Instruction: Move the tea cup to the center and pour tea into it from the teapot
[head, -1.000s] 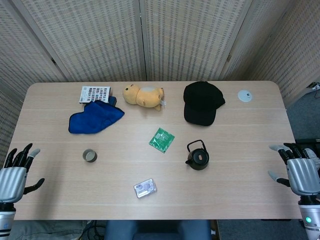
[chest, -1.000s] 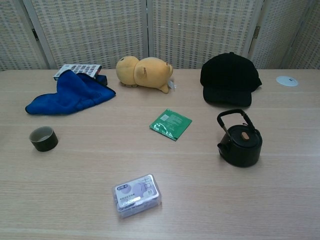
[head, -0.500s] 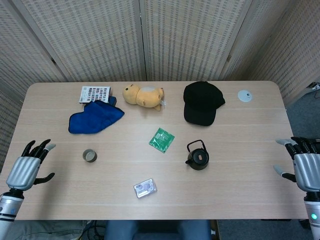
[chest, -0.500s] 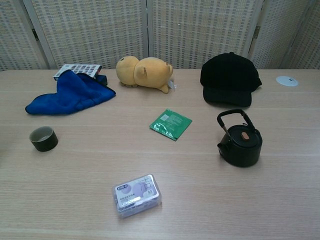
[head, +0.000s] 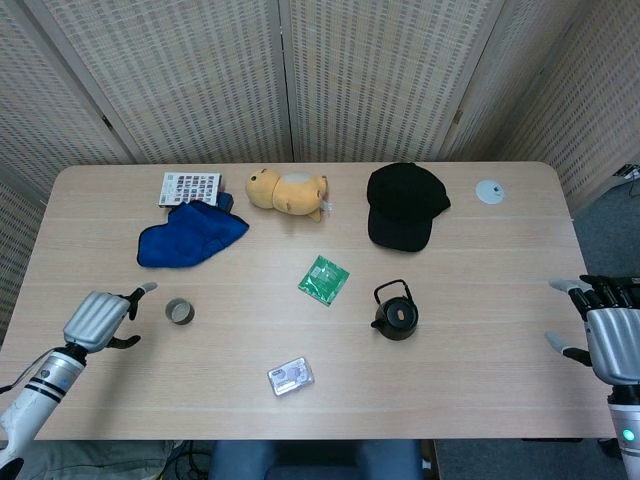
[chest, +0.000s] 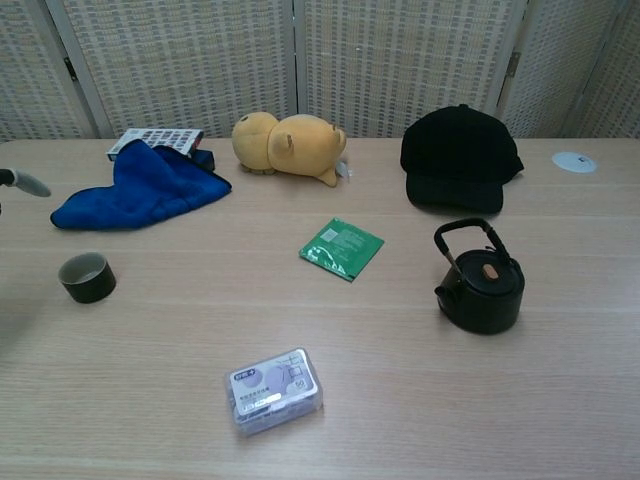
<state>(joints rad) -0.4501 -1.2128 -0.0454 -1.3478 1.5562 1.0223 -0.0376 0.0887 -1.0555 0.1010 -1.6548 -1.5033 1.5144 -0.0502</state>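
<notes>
My left hand (head: 100, 318) hovers fingers spread, empty, just left of the small dark round tea cup (head: 179, 311). My right hand (head: 605, 338) waits open, well right of the black cast-iron teapot (head: 396, 315).

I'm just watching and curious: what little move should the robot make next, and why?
Probably ease the left hand a bit further right, around the tea cup. The hand is open beside the cup, not touching it, and the cup sits far left of the table's middle, away from the teapot.
</notes>
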